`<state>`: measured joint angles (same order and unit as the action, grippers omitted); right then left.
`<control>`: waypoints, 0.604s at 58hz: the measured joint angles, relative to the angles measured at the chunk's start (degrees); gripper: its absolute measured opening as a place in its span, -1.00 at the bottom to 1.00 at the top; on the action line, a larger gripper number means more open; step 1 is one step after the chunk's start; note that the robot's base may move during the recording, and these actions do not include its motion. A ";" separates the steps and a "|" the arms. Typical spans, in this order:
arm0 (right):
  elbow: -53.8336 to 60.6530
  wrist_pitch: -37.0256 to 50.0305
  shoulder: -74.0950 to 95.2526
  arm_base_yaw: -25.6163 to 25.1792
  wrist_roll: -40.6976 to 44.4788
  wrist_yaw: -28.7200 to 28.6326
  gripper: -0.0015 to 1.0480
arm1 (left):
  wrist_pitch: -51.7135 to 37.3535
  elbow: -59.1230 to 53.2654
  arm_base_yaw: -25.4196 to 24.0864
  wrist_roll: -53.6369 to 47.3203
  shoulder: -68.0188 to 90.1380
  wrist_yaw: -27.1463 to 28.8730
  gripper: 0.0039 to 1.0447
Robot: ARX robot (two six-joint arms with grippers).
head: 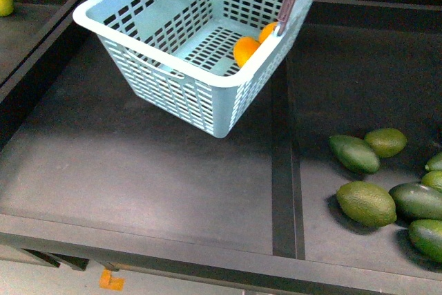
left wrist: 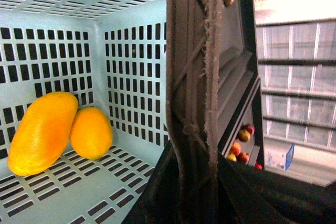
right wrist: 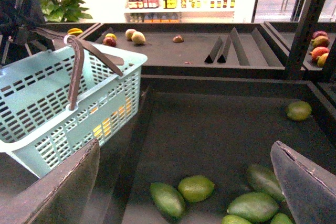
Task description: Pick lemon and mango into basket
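Note:
The aqua-blue basket (head: 173,67) hangs tilted in the air over the dark shelf. Its brown handle (left wrist: 191,66) is clamped in my left gripper (left wrist: 191,150), which is shut on it. In the left wrist view the long orange-yellow mango (left wrist: 42,132) and the smaller oval lemon (left wrist: 91,132) lie touching on the basket floor. In the front view they show as orange shapes (head: 246,51) in the low corner, and I cannot tell which is which. My right gripper (right wrist: 184,192) is open and empty, well to the right of the basket (right wrist: 58,108), above green fruits.
Several dark green oval fruits (head: 366,202) lie in the right compartment, beyond a raised divider (head: 283,170). More of them show under the right gripper (right wrist: 197,188). A yellow-green fruit (head: 3,1) lies at the far left. Red apples (right wrist: 320,51) sit on a far shelf.

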<state>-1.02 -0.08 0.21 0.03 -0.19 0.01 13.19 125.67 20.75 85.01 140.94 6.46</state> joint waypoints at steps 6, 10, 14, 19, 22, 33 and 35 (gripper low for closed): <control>0.00 0.00 0.00 0.00 0.00 0.02 0.83 | 2.86 6.29 -1.99 2.32 4.81 1.88 -0.85; 0.00 0.00 0.00 0.00 0.00 0.00 0.83 | 4.17 8.46 -3.15 2.80 6.88 2.29 -0.85; 0.00 0.00 0.00 0.00 0.00 0.00 0.83 | 4.24 8.59 -4.13 3.19 7.91 2.58 -0.85; 0.00 0.00 0.00 0.00 0.00 0.00 0.83 | 3.43 6.88 -4.94 4.24 8.07 2.82 -0.85; 0.00 0.00 0.00 0.00 0.00 0.00 0.83 | 2.40 5.22 -5.14 4.85 7.58 2.86 -0.85; 0.00 0.00 0.00 0.00 0.00 0.00 0.83 | -1.33 -1.73 -5.14 6.29 4.44 3.41 -0.75; 0.00 0.00 0.00 0.00 0.00 0.00 0.83 | -1.64 -2.64 -5.14 6.95 3.96 3.41 -0.65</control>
<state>-1.02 -0.08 0.21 0.03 -0.19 0.01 11.55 123.02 15.62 91.96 144.90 9.87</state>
